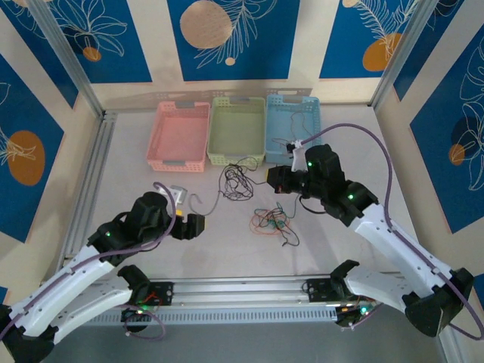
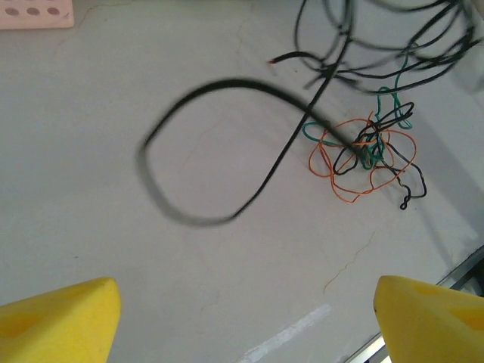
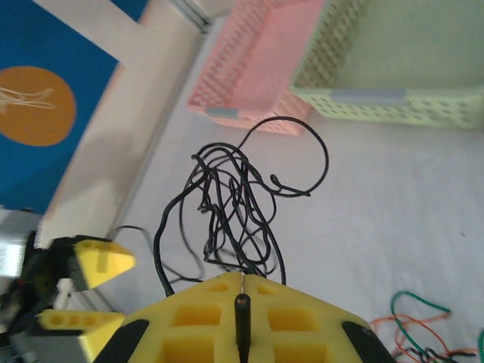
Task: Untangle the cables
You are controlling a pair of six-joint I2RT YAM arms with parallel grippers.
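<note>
I see the left gripper (image 1: 190, 221) well above the pale grey tabletop (image 1: 227, 253), its yellow foam fingers (image 2: 64, 318) spread wide with nothing between them. In its wrist view a single black strand (image 2: 181, 144) curls in a big loop in the air above the table ahead of the fingers. It is blurred, and it runs off toward the other wires at the upper right.

The right gripper (image 1: 271, 178) is closed. In its wrist view the yellow fingers (image 3: 197, 318) are pressed together, and the nearest strands of the loose black wire bundle (image 3: 231, 200) run right into the tips. It looks pinched on that bundle, though I cannot tell how many strands it has.

In the overhead view the black wire bundle (image 1: 236, 181) lies mid-table, just left of the right gripper and in front of the pale green plastic basket (image 1: 237, 128). A smaller knot of orange, green and black wires (image 1: 272, 221) sits nearer the arms, apart from the black bundle and just in front of the right gripper. The left wrist view shows this knot (image 2: 367, 155) as tightly tangled.

A pink plastic basket (image 1: 179, 134) and a light blue plastic basket (image 1: 291, 121) flank the green one along the far edge.
</note>
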